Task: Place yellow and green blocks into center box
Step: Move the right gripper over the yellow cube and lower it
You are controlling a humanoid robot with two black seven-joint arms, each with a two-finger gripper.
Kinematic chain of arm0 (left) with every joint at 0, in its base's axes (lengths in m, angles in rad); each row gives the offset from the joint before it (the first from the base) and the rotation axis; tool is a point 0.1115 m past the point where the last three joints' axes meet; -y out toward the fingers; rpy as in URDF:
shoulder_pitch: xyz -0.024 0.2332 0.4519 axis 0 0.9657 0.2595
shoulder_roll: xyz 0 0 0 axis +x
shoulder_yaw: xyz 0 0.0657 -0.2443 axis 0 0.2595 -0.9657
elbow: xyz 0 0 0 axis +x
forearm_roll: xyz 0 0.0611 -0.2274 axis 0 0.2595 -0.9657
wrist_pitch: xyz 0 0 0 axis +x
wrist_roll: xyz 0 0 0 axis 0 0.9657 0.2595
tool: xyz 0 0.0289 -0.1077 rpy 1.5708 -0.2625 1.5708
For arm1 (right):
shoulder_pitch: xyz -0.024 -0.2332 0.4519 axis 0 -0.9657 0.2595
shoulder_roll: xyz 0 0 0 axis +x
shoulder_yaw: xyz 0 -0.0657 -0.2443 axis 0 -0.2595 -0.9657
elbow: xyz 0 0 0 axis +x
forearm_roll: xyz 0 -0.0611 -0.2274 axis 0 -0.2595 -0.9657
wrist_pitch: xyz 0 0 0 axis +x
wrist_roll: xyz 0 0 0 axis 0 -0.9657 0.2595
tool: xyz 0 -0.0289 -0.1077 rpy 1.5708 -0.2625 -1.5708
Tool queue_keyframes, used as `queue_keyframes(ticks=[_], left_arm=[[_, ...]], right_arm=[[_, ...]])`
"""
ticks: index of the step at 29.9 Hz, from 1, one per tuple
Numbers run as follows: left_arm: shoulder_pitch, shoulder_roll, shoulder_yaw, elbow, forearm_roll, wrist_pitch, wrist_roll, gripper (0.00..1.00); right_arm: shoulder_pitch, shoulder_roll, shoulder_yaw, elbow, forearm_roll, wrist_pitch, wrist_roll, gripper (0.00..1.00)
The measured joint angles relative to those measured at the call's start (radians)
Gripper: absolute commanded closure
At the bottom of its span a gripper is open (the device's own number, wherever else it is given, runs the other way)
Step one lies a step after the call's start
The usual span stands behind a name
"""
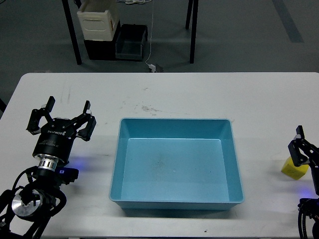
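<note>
Yellow block [294, 168] at right gripper [301, 149], light-blue box [176, 199] empty

The blue tray [175, 169] looks like smooth, slightly glossy plastic; the white table [209, 94] is matt and scuffed.

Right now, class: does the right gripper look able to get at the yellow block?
Probably yes. The right gripper hangs right at the yellow block near the table's right edge, with nothing between them, though its fingers partly hide the block.
</note>
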Motion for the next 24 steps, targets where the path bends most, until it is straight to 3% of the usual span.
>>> queue_keyframes(ticks=[11, 19, 24], left_arm=[[0.001, 0.000, -0.002, 0.001, 0.000, 0.002, -0.002, 0.00], [0.004, -0.004, -0.001, 0.005, 0.001, 0.002, -0.014, 0.00], [0.003, -0.005, -0.001, 0.007, 0.000, -0.001, -0.023, 0.00]], right_arm=[[0.040, -0.020, 0.027, -0.012, -0.104, 0.009, 0.012, 0.00], [0.222, -0.169, 0.102, -0.064, -0.743, -0.013, 0.013, 0.00], [0.347, -0.304, 0.036, -0.068, -1.047, -0.031, 0.011, 0.00]])
